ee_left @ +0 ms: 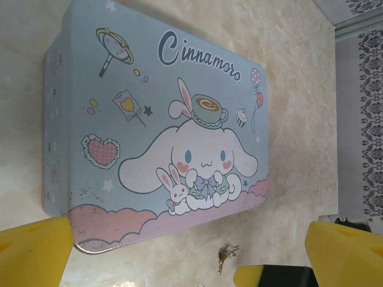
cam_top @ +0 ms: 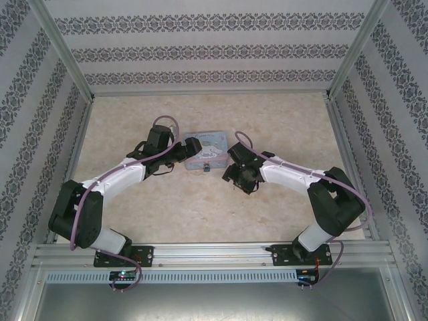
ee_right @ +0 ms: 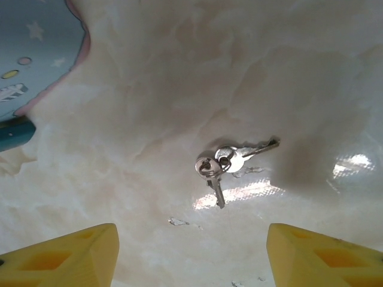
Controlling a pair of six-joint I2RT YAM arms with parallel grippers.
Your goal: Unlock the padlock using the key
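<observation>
Marbled beige surface fills the floor of a cell whose side and back walls are papered in grey patterned stripes. Nearest the camera, both arm bases sit on a metal rail [cam_top: 214, 254]. From there the left arm [cam_top: 100, 194] and the right arm [cam_top: 314, 187] reach inward toward the middle.

The right fingers [ee_right: 66, 254] stand apart and grip nothing, hovering low over bare surface. Ahead of them and between their tips lies the key [ee_right: 210, 173]. It is joined by a small ring [ee_right: 225, 156] to a second key [ee_right: 257, 147]. Both lie flat and the fingers touch neither.

The left fingers [ee_left: 36, 251] are spread wide and empty. One pad sits at each lower corner of the left wrist view, and the tin [ee_left: 155, 119] lies between and beyond them. In that view the keys lie on the surface just off the tin's pink-printed edge.

In the top view the padlock [cam_top: 206, 167] is a tiny blue speck against the near side of the tin, between the two sets of fingers. Whether it hangs from the tin cannot be told. The tin is light blue and lies flat, its lid printed with a white long-eared cartoon character.
</observation>
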